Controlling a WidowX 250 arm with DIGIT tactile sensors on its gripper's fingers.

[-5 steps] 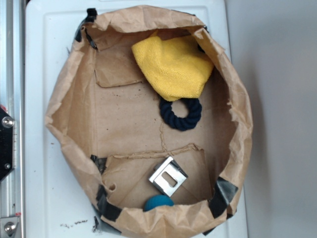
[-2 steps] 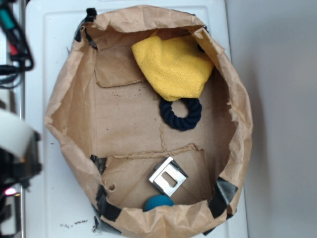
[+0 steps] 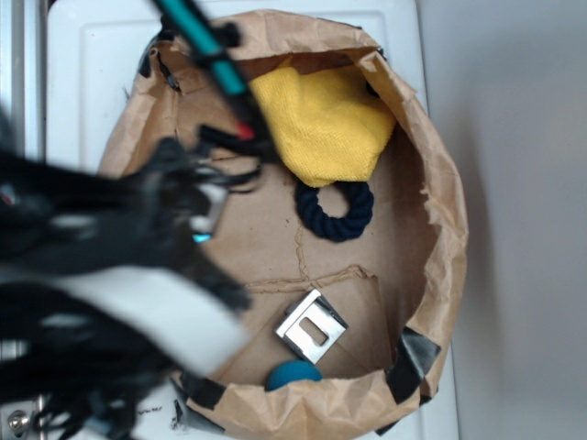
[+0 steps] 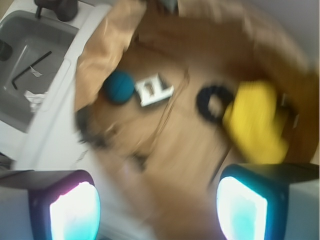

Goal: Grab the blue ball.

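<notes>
A lab-style robot test bench: a taped paper bag (image 3: 440, 229) of odd props sits on a white board (image 3: 83, 82), with a metal rail (image 3: 20, 73) alongside.

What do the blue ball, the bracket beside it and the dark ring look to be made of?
Blue ball: matte teal, probably rubber or foam, no shine. Bracket: bare silvery metal, bright flat faces with a cut-out. Ring: navy twisted rope, strands visible.

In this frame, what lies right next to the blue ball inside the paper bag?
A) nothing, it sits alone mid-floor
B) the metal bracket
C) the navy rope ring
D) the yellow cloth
B: the blue ball sits by the bag's crumpled lower wall with the metal bracket just beside it, and the wrist view shows the same pair.
</notes>
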